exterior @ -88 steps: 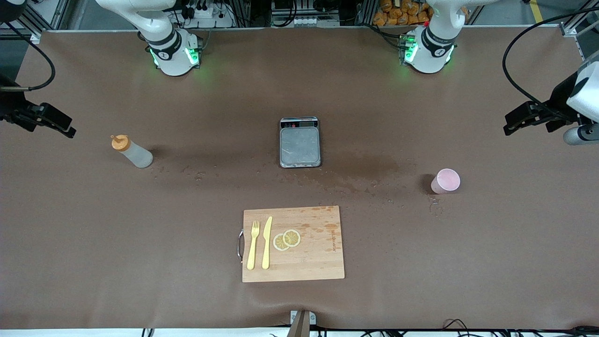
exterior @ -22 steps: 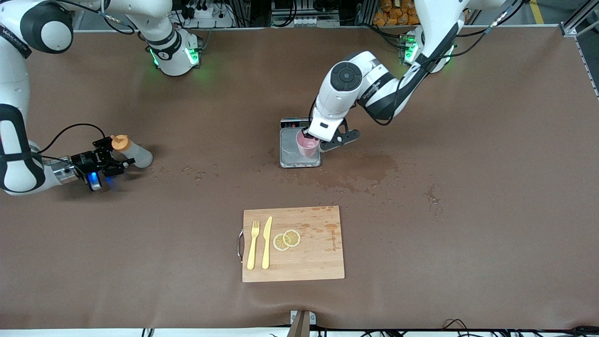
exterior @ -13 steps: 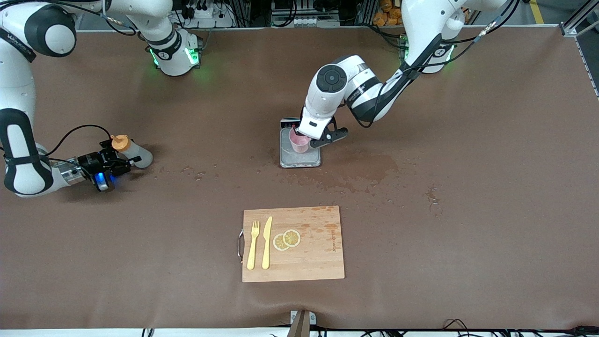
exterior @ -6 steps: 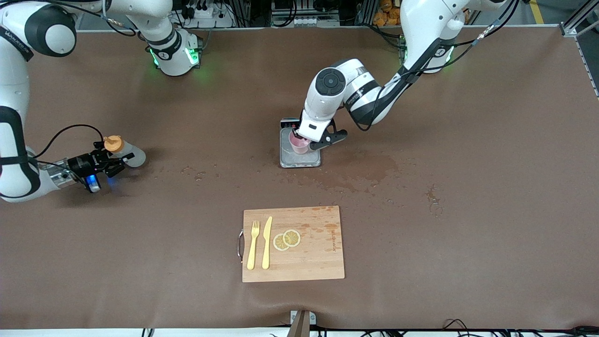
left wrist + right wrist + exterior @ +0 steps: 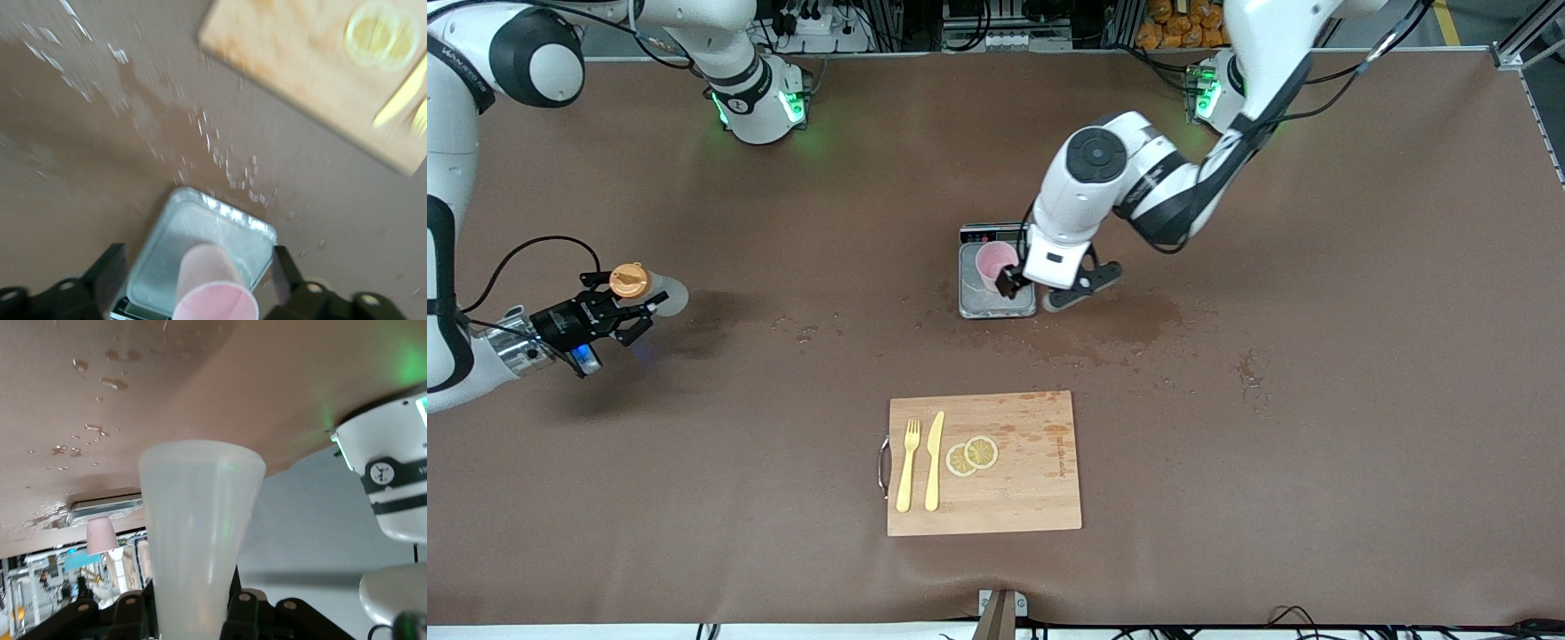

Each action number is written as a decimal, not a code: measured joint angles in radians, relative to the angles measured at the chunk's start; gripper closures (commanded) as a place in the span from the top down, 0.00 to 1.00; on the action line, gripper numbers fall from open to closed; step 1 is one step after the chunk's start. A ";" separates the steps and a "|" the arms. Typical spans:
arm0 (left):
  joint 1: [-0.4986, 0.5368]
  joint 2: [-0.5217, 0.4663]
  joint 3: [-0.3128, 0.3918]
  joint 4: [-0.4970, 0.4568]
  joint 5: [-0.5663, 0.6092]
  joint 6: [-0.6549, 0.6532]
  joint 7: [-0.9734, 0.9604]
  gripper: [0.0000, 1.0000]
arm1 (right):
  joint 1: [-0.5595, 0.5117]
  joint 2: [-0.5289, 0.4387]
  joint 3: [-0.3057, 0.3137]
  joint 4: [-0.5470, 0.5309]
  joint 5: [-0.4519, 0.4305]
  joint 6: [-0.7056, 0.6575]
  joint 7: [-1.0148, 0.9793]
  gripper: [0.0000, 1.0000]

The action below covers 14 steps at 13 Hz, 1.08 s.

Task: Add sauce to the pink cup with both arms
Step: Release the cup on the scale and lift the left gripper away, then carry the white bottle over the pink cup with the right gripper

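The pink cup stands upright on the tray of the scale at mid-table. My left gripper is open beside it, toward the left arm's end. In the left wrist view the cup sits between the wide-apart fingers of my left gripper, touching neither. My right gripper is shut on the sauce bottle, orange cap up, lifted over the right arm's end of the table. The right wrist view shows the bottle in my right gripper and the cup far off.
A wooden cutting board with a yellow fork, a yellow knife and lemon slices lies nearer the front camera than the scale. Wet patches mark the table beside the scale.
My left gripper has let go of the pink cup on the scale tray and drawn back from it. My right gripper has lifted the sauce bottle off the table.
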 measured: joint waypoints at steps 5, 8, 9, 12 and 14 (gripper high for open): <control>0.169 -0.159 0.004 0.124 0.000 -0.238 0.208 1.00 | 0.101 -0.060 0.006 0.011 0.016 -0.028 0.212 0.37; 0.274 -0.162 0.006 0.204 0.000 -0.357 0.439 1.00 | 0.171 -0.112 0.007 0.018 0.018 -0.029 0.344 0.37; 0.303 -0.162 0.006 0.222 0.000 -0.386 0.505 1.00 | 0.197 -0.124 0.007 0.022 0.018 -0.029 0.386 0.37; 0.393 -0.186 0.005 0.249 -0.014 -0.451 0.699 1.00 | 0.258 -0.140 0.005 0.046 0.018 -0.028 0.497 0.37; 0.434 -0.226 0.028 0.256 -0.076 -0.478 0.830 1.00 | 0.302 -0.144 0.005 0.066 0.017 -0.027 0.578 0.37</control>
